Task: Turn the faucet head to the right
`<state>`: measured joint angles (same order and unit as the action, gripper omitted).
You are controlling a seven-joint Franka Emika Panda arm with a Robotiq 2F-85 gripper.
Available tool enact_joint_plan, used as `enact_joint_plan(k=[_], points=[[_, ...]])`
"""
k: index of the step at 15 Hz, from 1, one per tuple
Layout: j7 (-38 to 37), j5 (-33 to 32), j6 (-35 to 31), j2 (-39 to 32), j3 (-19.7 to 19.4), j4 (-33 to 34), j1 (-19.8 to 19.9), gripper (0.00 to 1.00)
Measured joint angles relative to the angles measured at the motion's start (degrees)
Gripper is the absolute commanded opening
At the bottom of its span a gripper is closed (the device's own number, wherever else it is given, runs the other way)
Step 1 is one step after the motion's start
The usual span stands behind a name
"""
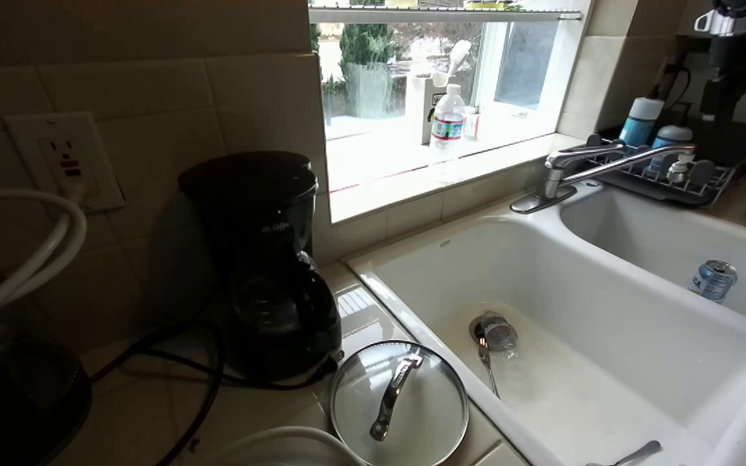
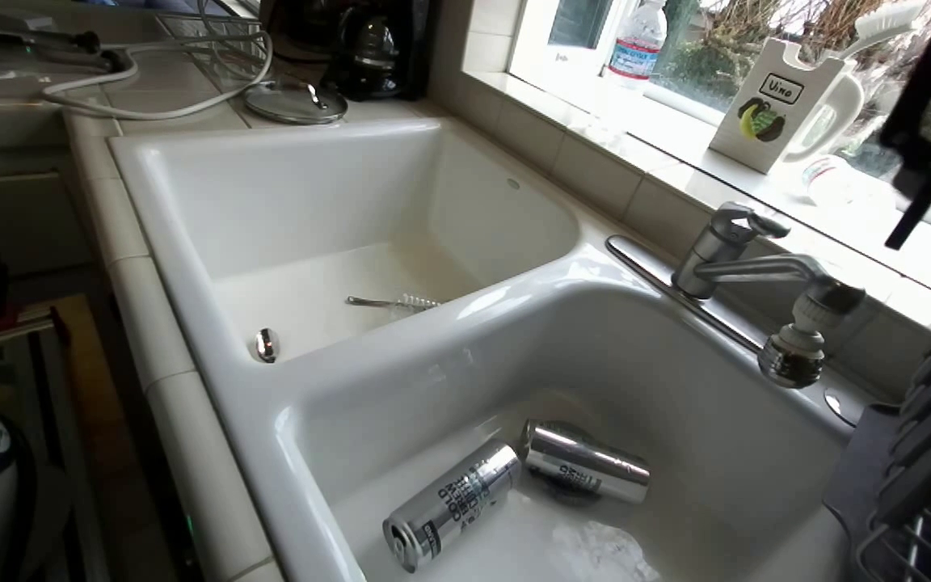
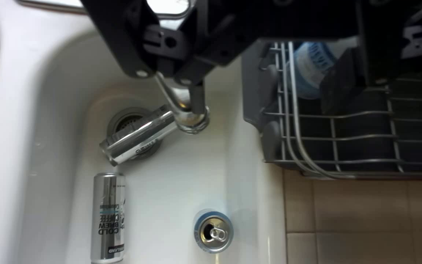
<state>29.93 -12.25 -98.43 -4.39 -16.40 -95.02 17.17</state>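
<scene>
In the wrist view the gripper (image 3: pixel 266 104) has its fingers (image 3: pixel 197 99) spread wide, gripping nothing. The faucet (image 3: pixel 178 99) lies below and to one side, its tip beneath one finger in the picture; the rack (image 3: pixel 365 150) spreads beneath the other. The faucet already points rightward, toward the rack, so the turn looks at least partly made; whether it is complete cannot be told. If more is wanted, a push toward the rack is left. The long axis slants from upper left to lower right, the tip over the basin (image 3: pixel 178 190).

In an exterior view the base (image 1: pixel 549 188) sits well below the gripper and left of it in the picture; from there the faucet runs low and slightly upward, its tip toward the space under the gripper, with a gap between.

In an exterior view the nozzle (image 2: pixel 793 356) hangs down, below and left of the partly cut-off gripper, apart from it; the axis, foreshortened here, points toward the rack.
</scene>
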Motion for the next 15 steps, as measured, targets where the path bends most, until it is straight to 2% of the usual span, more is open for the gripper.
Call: enact_joint_plan(k=[2,5,8,13,15], points=[[-2.56,-1.64,0.54,2.37,-0.63,0.7,0.63,1.0],[-4.81,-6.47,8.44,6.0,-0.23,1.49,0.23,1.0],[-9.75,-7.63,15.63,9.94,1.48,1.53,-0.99,1.0],[-21.89,-6.44,38.27,16.06,6.86,1.52,-4.24,1.0],[-29.52,-3.16,43.43,17.85,8.4,1.27,-5.7,1.0]])
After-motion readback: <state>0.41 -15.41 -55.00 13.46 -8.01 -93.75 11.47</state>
